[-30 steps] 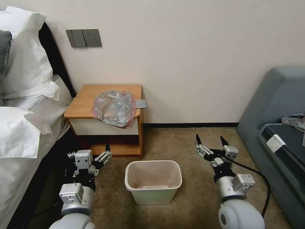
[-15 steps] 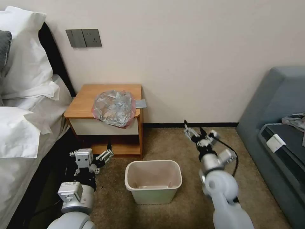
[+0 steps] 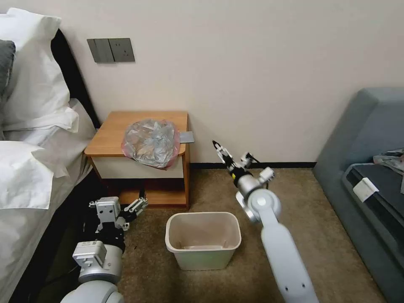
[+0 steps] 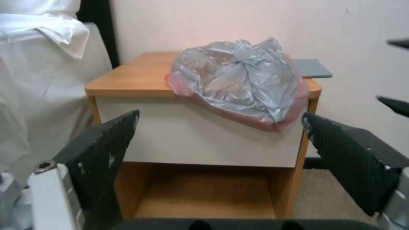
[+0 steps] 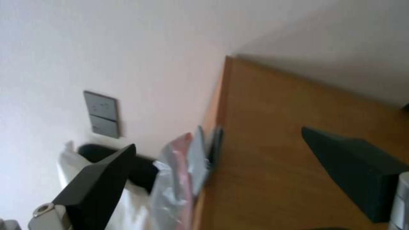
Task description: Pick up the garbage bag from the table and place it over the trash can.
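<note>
Garbage bag (image 3: 150,143): crumpled in a loose heap on the right part of the table (image 3: 110,131), pinkish rim drooping over the front edge above the white drawer front, not yet lifted. Just right of it, at the table's right side, a flat grey card (image 3: 186,136) jutting past the edge.

Left to right. At far left, bed with white pillows (image 3: 31,84), close against the table. Low and near, left gripper (image 3: 126,209) in front of the table's lower shelf, jaws spread wide, empty, well below the bag. Centre, near: trash can (image 3: 203,240) on the carpet, unlined, upright, nothing over its rim. Right of the table: right gripper (image 3: 222,154) reaching toward the table's right side, about level with the top, jaws apart, empty, still well short of the bag's right edge.

Step in hand, by judgement: approach for the pick. Next move probably calls for closing on a fold or the rim of the thin, slippery plastic, with care to leave the card behind.
</note>
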